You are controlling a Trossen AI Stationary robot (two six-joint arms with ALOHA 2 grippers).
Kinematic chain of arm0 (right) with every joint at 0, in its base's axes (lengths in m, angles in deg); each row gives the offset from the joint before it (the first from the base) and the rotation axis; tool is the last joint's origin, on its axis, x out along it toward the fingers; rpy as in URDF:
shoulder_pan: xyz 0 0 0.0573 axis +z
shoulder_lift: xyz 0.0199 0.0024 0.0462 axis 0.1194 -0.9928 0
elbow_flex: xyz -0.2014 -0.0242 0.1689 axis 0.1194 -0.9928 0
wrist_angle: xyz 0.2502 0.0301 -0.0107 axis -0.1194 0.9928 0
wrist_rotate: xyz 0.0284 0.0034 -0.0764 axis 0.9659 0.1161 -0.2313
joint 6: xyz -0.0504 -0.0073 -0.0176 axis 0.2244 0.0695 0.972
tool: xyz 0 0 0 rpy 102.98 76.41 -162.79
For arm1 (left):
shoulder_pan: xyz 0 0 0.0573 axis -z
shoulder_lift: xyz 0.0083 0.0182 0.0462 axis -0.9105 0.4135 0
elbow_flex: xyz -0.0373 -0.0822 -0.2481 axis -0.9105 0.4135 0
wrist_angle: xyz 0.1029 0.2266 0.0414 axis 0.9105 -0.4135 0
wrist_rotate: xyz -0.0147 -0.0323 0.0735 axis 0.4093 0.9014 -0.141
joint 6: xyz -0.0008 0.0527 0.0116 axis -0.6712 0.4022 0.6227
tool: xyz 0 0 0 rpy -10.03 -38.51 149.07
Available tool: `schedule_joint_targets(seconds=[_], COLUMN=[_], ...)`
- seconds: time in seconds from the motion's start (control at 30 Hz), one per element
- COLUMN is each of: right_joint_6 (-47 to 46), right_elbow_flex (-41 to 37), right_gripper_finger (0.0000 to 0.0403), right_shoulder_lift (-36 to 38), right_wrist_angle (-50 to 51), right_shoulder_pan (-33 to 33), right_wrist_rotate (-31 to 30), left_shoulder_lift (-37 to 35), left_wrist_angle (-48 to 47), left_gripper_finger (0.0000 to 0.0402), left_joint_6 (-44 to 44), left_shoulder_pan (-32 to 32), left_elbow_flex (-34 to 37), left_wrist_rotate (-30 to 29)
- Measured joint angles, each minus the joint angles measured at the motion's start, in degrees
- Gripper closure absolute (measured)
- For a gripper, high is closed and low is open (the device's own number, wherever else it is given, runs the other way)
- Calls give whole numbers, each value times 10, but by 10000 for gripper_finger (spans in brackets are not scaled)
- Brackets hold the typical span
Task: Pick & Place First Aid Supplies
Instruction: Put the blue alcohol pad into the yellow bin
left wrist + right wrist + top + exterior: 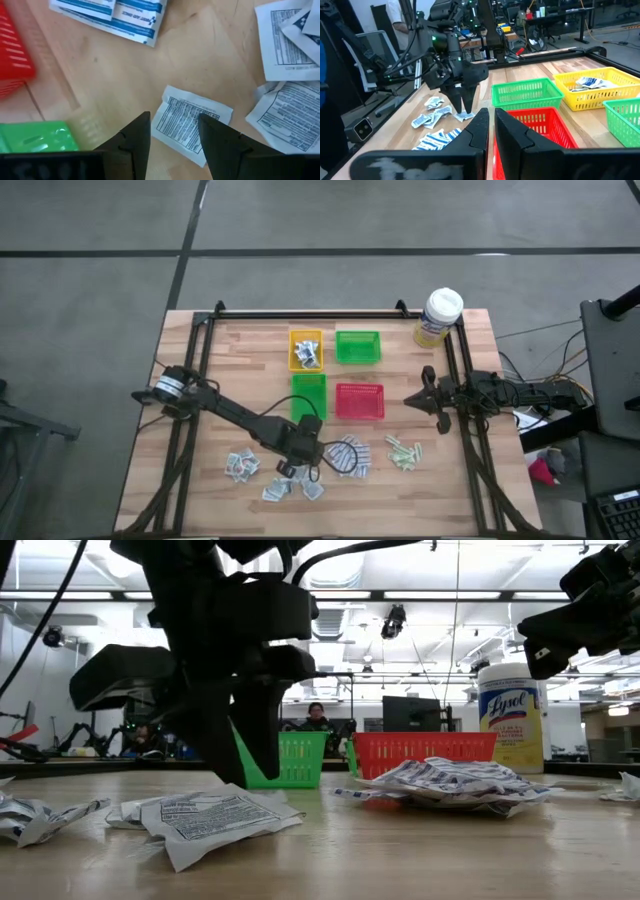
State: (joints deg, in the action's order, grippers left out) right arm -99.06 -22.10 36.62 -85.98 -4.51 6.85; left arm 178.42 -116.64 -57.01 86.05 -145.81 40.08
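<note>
down at the front edge of the table the left gripper (pixel 291 467) stands with its fingers (pixel 134 145) apart, straddling a white-grey sachet (pixel 190 121) lying flat on the wood, not gripping it. more sachets (pixel 241 465) are scattered just beside it, with blue-and-white pads (pixel 347 456) and pale green strips (pixel 403 451) further right. behind sit the green tray (pixel 309 395) and red tray (pixel 359 401). the right gripper (pixel 412 399) waits at the right side, fingers nearly together, holding nothing
</note>
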Motion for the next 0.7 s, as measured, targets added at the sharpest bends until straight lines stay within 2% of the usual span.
schedule_joint_targets(seconds=[0.37,0.7], right_joint_6=[0,0], right_elbow_flex=[0,0], right_gripper_finger=[374,374], right_shoulder_lift=[0,0], right_wrist_angle=[0,0], right_shoulder_pan=[0,0], right_wrist_rotate=[0,0], left_shoulder_lift=[0,7], left_wrist_angle=[-30,18], left_gripper_finger=[241,242], left_joint_6=[16,73], left_shoulder_pan=[0,-8], left_elbow_flex=[-28,-4], left_wrist_rotate=[-3,7])
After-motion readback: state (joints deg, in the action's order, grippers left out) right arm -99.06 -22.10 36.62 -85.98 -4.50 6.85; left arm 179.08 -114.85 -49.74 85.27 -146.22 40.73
